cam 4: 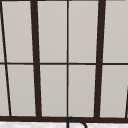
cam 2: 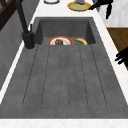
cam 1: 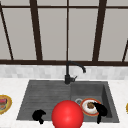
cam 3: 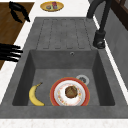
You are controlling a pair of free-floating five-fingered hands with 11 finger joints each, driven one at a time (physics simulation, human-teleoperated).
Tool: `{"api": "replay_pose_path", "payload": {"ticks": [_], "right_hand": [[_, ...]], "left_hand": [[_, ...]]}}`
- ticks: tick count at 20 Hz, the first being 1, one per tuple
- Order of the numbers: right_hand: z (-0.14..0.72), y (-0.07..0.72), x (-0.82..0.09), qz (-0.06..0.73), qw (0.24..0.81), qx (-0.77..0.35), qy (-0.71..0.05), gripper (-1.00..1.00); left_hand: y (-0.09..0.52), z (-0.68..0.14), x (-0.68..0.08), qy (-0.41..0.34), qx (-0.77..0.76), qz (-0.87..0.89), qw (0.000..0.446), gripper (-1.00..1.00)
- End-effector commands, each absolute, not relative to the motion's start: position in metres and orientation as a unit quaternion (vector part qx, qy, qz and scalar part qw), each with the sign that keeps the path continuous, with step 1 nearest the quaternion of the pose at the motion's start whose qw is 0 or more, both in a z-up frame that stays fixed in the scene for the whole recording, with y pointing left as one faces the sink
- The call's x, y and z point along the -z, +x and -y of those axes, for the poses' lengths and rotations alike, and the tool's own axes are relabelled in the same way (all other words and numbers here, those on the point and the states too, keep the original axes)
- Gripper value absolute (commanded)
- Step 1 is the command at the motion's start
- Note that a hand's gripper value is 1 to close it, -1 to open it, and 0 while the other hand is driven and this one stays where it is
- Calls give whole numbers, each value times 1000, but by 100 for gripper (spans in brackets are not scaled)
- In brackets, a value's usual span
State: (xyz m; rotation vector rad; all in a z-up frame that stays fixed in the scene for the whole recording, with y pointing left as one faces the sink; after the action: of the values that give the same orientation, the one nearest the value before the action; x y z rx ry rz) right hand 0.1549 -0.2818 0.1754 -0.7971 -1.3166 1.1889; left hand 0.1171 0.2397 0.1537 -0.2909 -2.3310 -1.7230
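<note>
My left hand [cam 1: 38, 115] hangs over the sink's front edge by the drainboard, fingers loose and holding nothing; it also shows as the left hand [cam 2: 122, 56] and the left hand [cam 3: 18, 11]. My right hand [cam 1: 101, 111] floats at the front rim of the basin with straight fingers, empty, and appears again as the right hand [cam 3: 10, 52] and the right hand [cam 2: 102, 3]. In the basin lies a red-rimmed plate [cam 3: 56, 86] with a brown cake [cam 3: 70, 91] on it. A banana [cam 3: 35, 95] lies beside the plate, toward the right hand.
A big red ball [cam 1: 67, 115] shows between the hands at the sink's front. The black faucet [cam 1: 68, 72] stands behind the sink [cam 1: 45, 92]. One yellow plate [cam 1: 3, 103] with food sits on the left counter, another yellow plate [cam 2: 78, 6] on the right. A window fills the wall.
</note>
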Motion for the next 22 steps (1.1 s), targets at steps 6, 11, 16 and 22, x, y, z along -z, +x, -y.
{"api": "replay_pose_path", "payload": {"ticks": [6, 11, 16, 22], "right_hand": [[282, 134, -176, 544, 577, -496, -352, -100], [286, 132, -174, 544, 578, -498, -350, -100], [285, 132, -174, 544, 578, -498, -350, -100], [286, 132, -174, 544, 578, -498, -350, 0]], "left_hand": [[117, -240, -154, -99, 588, 795, 114, 0], [117, -240, -154, -99, 588, 795, 114, 0], [117, -240, -154, -99, 588, 795, 114, 0], [118, -240, -154, -100, 588, 795, 114, -100]]}}
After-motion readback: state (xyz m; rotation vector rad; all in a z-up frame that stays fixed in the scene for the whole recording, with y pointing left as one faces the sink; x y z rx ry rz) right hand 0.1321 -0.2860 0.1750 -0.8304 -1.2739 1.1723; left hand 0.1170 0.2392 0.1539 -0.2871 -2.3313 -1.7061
